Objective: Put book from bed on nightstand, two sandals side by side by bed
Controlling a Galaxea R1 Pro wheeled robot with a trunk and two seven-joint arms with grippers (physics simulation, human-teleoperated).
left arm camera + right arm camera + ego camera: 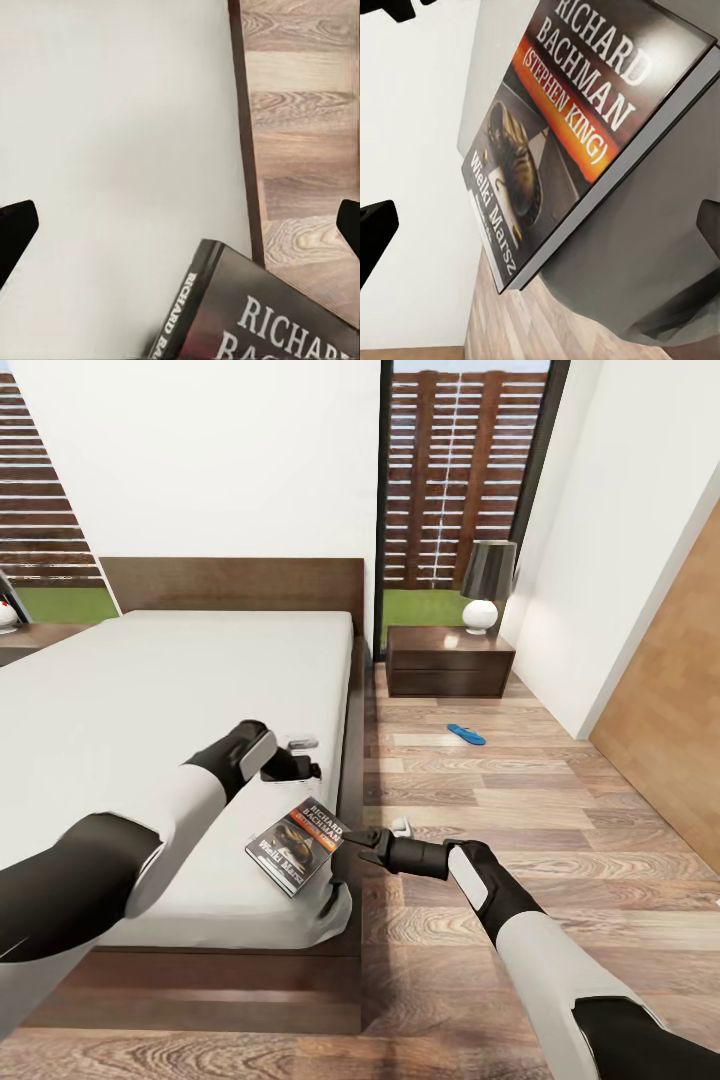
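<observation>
The book [296, 845], a dark paperback with an orange band, lies at the right front edge of the bed [170, 690], on the off-white mattress. My right gripper [340, 865] is open beside the bed, its fingers spread wide on either side of the book's [562, 142] outer edge without closing on it. My left gripper [303, 758] hovers open over the mattress just behind the book [247, 315]. One blue sandal [466, 735] lies on the wood floor in front of the right nightstand [450, 660].
A dark-shaded lamp [487, 585] stands on the right nightstand. A second nightstand [30, 638] sits left of the bed. A brown wooden door [670, 700] lines the right wall. The tall window [455, 480] is behind the nightstand.
</observation>
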